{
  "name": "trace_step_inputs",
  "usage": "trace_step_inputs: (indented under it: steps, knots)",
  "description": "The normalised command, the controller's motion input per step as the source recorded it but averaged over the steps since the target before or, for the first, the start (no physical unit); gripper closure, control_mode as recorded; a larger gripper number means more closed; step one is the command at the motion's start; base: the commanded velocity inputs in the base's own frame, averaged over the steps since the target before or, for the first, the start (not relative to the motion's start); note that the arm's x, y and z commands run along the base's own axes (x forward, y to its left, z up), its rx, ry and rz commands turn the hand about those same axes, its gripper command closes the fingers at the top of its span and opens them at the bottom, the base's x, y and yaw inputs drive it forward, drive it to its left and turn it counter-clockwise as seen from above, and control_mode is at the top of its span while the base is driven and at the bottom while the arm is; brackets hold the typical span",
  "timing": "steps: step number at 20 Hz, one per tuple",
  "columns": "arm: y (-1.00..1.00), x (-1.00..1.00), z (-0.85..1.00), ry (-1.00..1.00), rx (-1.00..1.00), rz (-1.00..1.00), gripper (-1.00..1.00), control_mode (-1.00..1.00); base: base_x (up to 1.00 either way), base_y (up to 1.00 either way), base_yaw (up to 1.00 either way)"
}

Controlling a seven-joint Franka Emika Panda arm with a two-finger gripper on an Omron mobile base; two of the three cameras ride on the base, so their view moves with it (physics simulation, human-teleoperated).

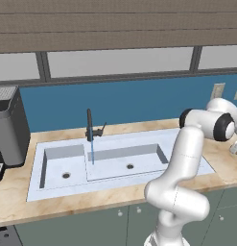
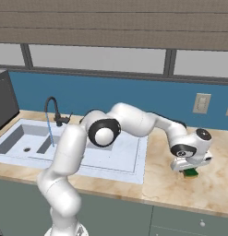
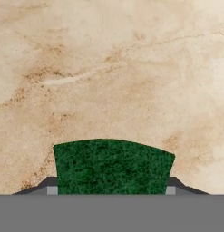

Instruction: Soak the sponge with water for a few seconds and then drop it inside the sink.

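The sponge (image 3: 112,166) lies on the counter (image 2: 180,184) to the right of the sink (image 2: 124,159), well apart from it. In the hand view its dark green top fills the space between the two finger tips (image 3: 51,189), which press against its left and right edges; its near part is cut off at the bottom of that view, and its underside cannot be seen. In the right base view only a small green corner (image 2: 192,173) shows beneath the gripper (image 2: 191,167), the rest hidden by the hand. The gripper is clenched on the sponge, low over the counter.

The sink is a double basin set in the counter: a small deep one at left and a wide shallow one (image 1: 127,163) at right, each with a dark drain. A thin stream of water (image 1: 92,151) falls from the black faucet (image 1: 89,125) into the wide basin, just right of the divider; nothing else is seen in either. In the right base view the arm covers part of the wide basin. A dark appliance (image 1: 9,127) stands left of the sink, cut off by the frame edge.
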Motion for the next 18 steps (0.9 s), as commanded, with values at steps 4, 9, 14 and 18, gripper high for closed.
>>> trace_step_inputs:
  steps: [4,9,14,18]
  knots:
    - [0.61,0.23,0.07,-0.13,0.00,-0.10,1.00,-1.00,0.00,0.00,0.00]
    - [0.46,-0.01,0.54,-0.03,0.00,-0.09,1.00,-1.00,0.00,0.00,0.00]
    - [0.13,-0.08,0.95,0.09,0.00,-0.03,1.00,-1.00,0.00,0.00,0.00]
    - [0.07,-0.24,0.79,0.16,0.00,-0.01,1.00,-1.00,0.00,0.00,0.00]
